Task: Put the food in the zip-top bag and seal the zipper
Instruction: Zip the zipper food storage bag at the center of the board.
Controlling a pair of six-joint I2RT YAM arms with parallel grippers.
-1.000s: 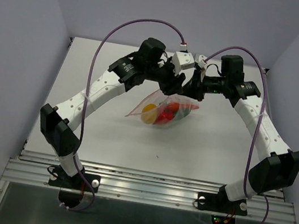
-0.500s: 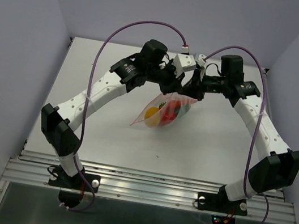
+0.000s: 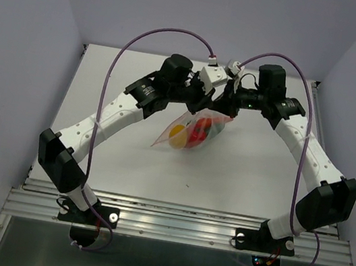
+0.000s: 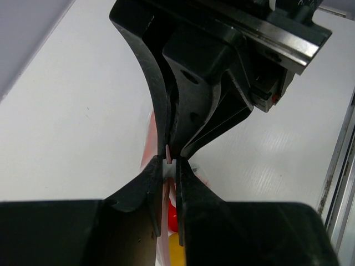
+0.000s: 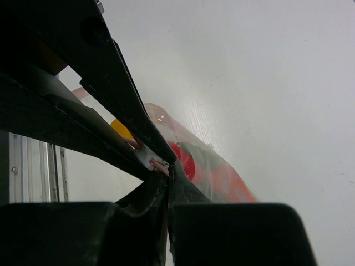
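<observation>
While both arms reach in over the far half of the table (image 3: 126,158), their tips meet nose to nose at one spot. The left gripper (image 4: 170,165) is clamped tight on the zipper (image 5: 148,158), the small whitish slider on the pale pink strip held between its black fingers. The right gripper (image 5: 168,169) comes at it from the opposite side, jaws pressed together on that same strip, right up against the left's fingertips. Below them hangs the zip-top bag (image 3: 188,133), slanting down toward the left, its lower corner close to the tabletop; whether it touches, I cannot tell. Inside sits the food (image 3: 199,130): the yellow-orange round one (image 3: 176,133) lowest, red pieces bunched just beside it, a bit of green at the right. From the right wrist, yellow and red show through the crinkly plastic.
</observation>
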